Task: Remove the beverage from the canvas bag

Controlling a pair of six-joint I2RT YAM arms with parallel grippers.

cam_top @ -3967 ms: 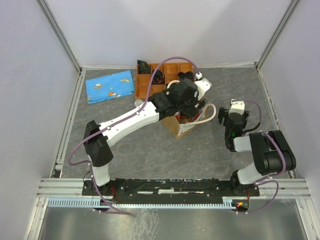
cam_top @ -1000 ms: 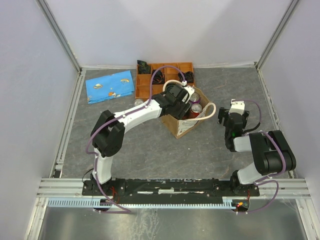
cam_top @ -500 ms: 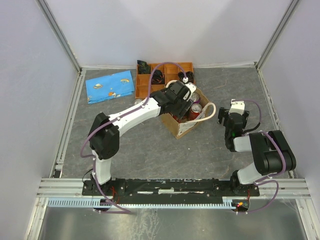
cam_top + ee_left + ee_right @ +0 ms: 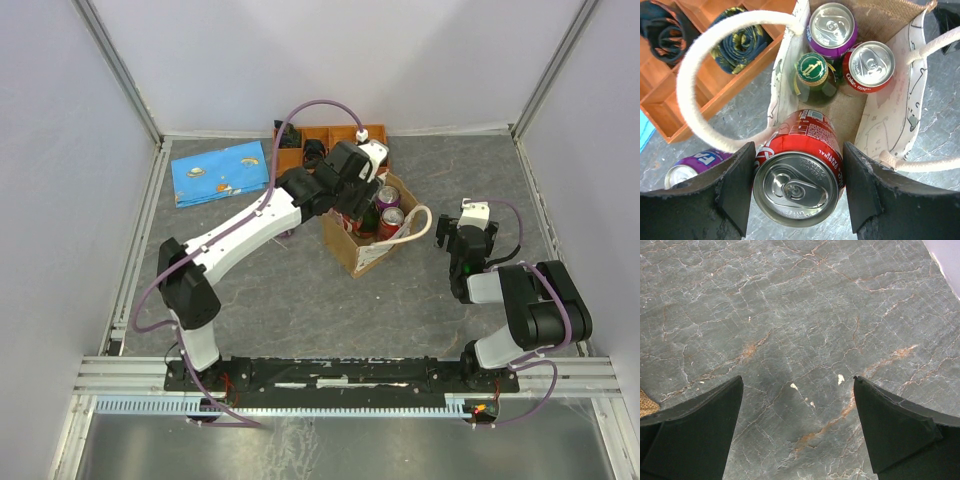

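Observation:
The tan canvas bag (image 4: 366,252) with cream rope handles (image 4: 687,95) stands open mid-table. My left gripper (image 4: 799,186) is shut on a red cola can (image 4: 800,167) and holds it upright above the bag's near edge. Inside the bag (image 4: 892,117) stand a purple can (image 4: 831,27), a green-capped bottle (image 4: 812,70) and another red cola can (image 4: 871,65). In the top view the left gripper (image 4: 352,192) hangs over the bag's back-left corner and hides the held can. My right gripper (image 4: 797,430) (image 4: 468,240) is open and empty above bare table, right of the bag.
An orange compartment tray (image 4: 705,82) holding rolled dark cloths stands just behind the bag. A purple can (image 4: 687,167) stands on the table left of the bag. A blue patterned cloth (image 4: 220,172) lies at the back left. White walls enclose the table.
My left gripper has risen out of the bag with the red cola can and drawn back-left. The right arm has not moved.

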